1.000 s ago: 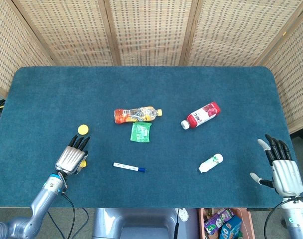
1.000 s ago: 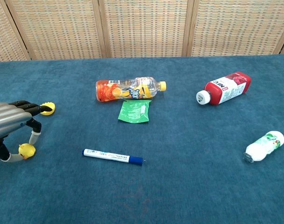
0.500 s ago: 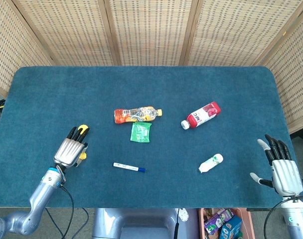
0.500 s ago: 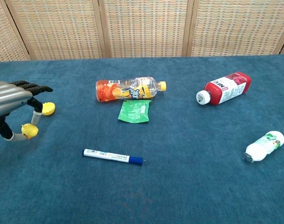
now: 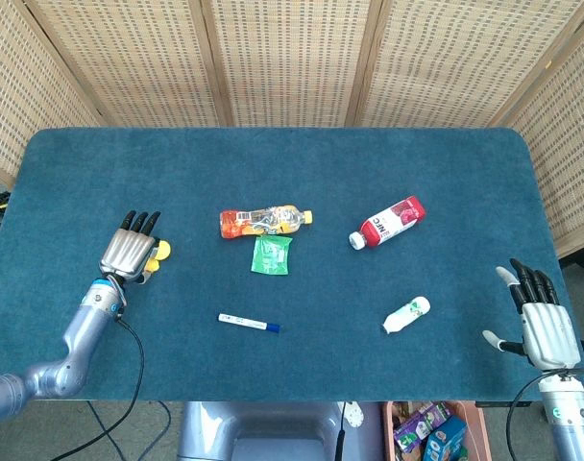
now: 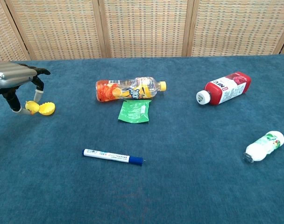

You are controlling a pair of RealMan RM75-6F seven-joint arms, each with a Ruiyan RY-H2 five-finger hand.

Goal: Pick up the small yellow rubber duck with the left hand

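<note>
The small yellow rubber duck (image 6: 32,107) is pinched between the thumb and a finger of my left hand (image 6: 16,80), just left of a yellow disc (image 6: 48,109). It seems to hang slightly off the blue cloth. In the head view the left hand (image 5: 130,254) is at the table's left side, back up, and hides most of the duck. My right hand (image 5: 544,326) hovers at the near right corner with its fingers spread and nothing in it.
An orange drink bottle (image 5: 263,221) and a green packet (image 5: 271,255) lie mid-table. A blue-capped marker (image 5: 248,324) lies nearer the front. A red bottle (image 5: 389,222) and a small white bottle (image 5: 407,315) lie to the right. A wicker screen stands behind.
My left hand has carried the duck away from the front edge, toward the yellow disc, and it sits higher in the chest view. The right hand has barely moved.
</note>
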